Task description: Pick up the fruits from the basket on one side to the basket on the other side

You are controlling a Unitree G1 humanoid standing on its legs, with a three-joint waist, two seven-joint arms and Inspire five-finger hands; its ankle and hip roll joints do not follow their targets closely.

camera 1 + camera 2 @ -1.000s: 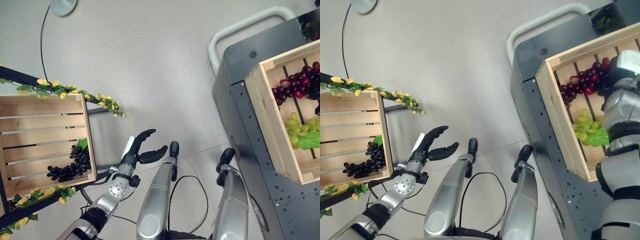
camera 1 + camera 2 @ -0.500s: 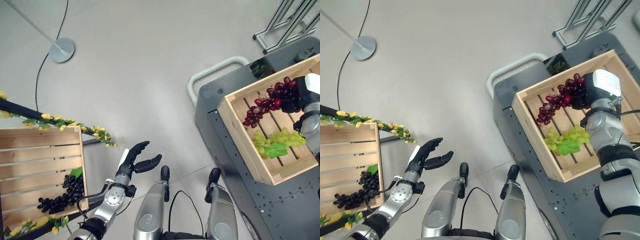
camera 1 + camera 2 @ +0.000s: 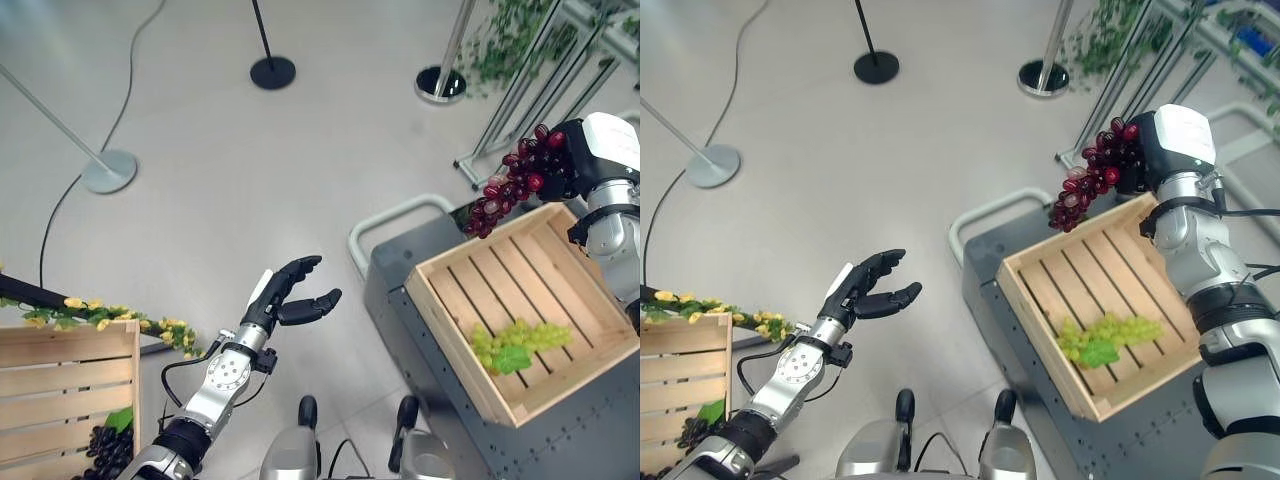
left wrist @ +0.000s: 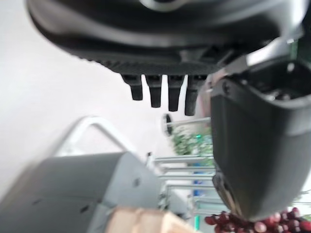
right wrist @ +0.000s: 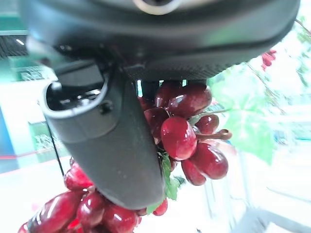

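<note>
My right hand [image 3: 1152,150] is shut on a bunch of red grapes [image 3: 512,182], held in the air above the far corner of the right wooden crate [image 3: 455,320]. The right wrist view shows the red grapes [image 5: 179,136] pressed between thumb and fingers. A bunch of green grapes [image 3: 515,345] with a leaf lies in that crate. My left hand [image 3: 285,298] hovers open over the floor, holding nothing. At the lower left, the left wooden crate [image 3: 60,370] holds a bunch of black grapes [image 3: 108,455].
The right crate rests on a dark grey cart [image 3: 400,300] with a pale handle [image 3: 385,215]. A garland of yellow flowers [image 3: 110,318] runs along the left crate's far side. Stanchion bases [image 3: 272,72] and a metal rack [image 3: 520,110] stand on the floor beyond.
The camera has tilted up and the whole picture has shifted. My right hand has lifted the red grapes out of the right crate into the air. The left hand stays open.
</note>
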